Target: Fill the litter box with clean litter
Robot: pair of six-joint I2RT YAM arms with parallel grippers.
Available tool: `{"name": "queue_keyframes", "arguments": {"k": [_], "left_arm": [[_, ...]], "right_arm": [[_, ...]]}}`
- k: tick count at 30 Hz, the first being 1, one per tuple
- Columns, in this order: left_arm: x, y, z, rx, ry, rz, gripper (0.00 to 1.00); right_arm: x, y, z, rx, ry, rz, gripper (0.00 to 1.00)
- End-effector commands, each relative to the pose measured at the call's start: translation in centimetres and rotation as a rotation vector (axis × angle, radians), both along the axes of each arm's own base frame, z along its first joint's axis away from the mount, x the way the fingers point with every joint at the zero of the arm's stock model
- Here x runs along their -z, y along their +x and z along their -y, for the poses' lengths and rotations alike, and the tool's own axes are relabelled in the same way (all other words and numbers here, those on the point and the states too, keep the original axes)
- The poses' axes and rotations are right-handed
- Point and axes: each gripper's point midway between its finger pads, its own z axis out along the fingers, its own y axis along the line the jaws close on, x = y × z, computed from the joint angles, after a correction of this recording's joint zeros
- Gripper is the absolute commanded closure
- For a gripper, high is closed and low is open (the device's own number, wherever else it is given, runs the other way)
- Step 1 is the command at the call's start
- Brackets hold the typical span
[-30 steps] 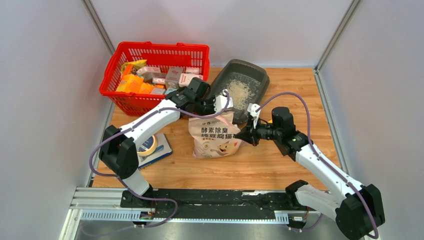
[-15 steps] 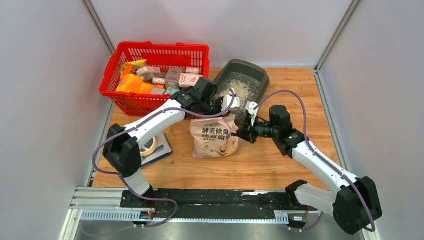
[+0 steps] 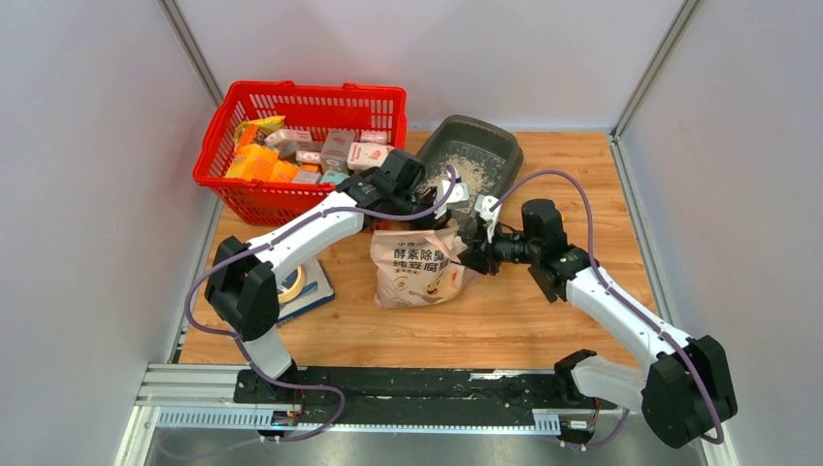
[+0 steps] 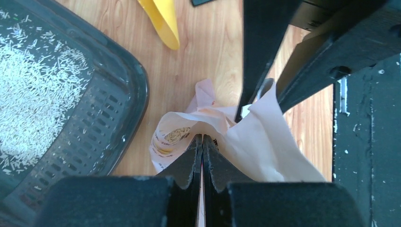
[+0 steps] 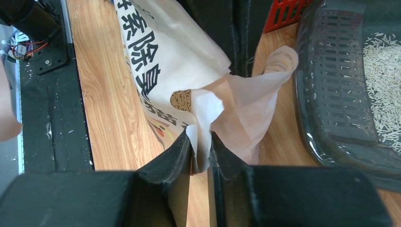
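Because pouring wants an open mouth, makes sense to grip from two sides. Sitting on the wooden surface (image 3: 543, 320), only thinly sprinkled with litter (image 4: 33, 94): litter box (image 3: 507, 148). Standing upright just in front of the litter box: bag (image 3: 417, 277). Pinched tight on bag paper at the side nearest the litter box: left tool (image 4: 202, 138). Opening around a flap slightly farther off: right tool (image 5: 201, 137). Likely spreading the opening for tipping more across.
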Motion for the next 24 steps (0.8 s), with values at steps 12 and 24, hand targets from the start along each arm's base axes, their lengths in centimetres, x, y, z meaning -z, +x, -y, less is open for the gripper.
{"name": "queue_keyframes", "arguments": {"k": [12,24], "left_arm": [[-2.5,-2.4,1.8,0.092,-0.109,-0.094,0.94],[-3.0,0.3,2.9,-0.055,-0.144,-0.088,0.92]], "right_arm": [[-1.7,1.5,1.0,-0.095,-0.064,0.175,0.72],[-3.0,1.9,-0.2,-0.142,0.012,0.119,0.93]]}}
